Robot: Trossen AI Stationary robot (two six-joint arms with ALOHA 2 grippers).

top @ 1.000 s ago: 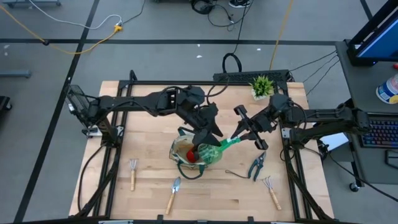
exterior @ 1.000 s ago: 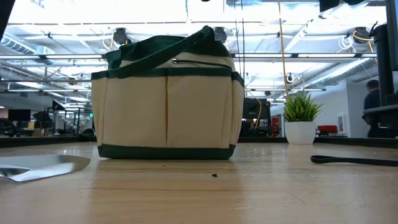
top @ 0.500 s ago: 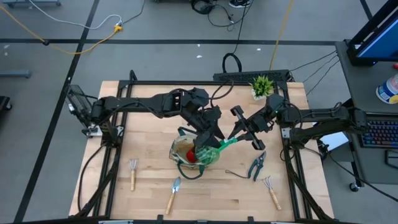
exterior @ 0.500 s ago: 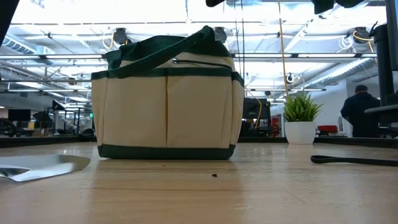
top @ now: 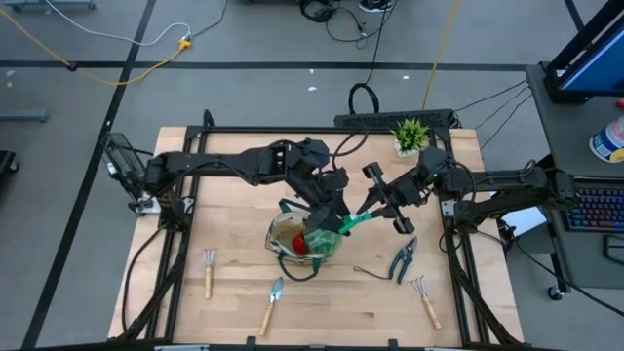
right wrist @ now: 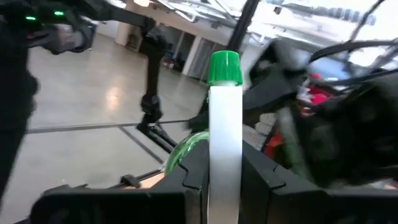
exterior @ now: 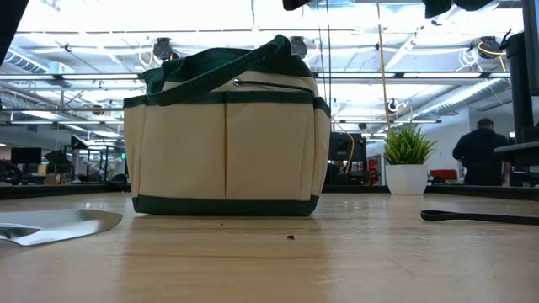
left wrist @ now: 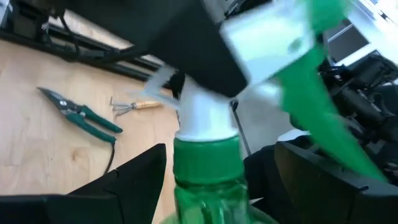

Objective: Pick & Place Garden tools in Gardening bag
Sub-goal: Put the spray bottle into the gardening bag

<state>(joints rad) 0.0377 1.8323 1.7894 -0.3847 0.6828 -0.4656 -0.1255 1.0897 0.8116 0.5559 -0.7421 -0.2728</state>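
The green spray bottle (top: 336,232) is held slanted over the open mouth of the gardening bag (top: 300,239), its body reaching down toward the bag while its white nozzle is pinched between the jaws of the right gripper (top: 378,203). The grip at the head end appears chosen so the heavy body hangs downward and can be fed in first. In the right wrist view the white nozzle stem (right wrist: 224,134) is seen clamped tight between the two dark fingers. The left gripper (top: 330,216) is positioned at the bottle's neck with its jaws spread wide on either side of the green cap (left wrist: 205,155), nothing being squeezed; it looks to be steadying or guiding rather than carrying. A red-and-black item (top: 298,244) is already seen inside the bag. On the table the pruning shears (top: 403,259), a fork-rake (top: 423,296), a trowel (top: 272,302) and another rake (top: 208,270) are left lying around the bag, well apart from it. The bag stands upright in the low view (exterior: 226,139), so a straight drop should be enough.
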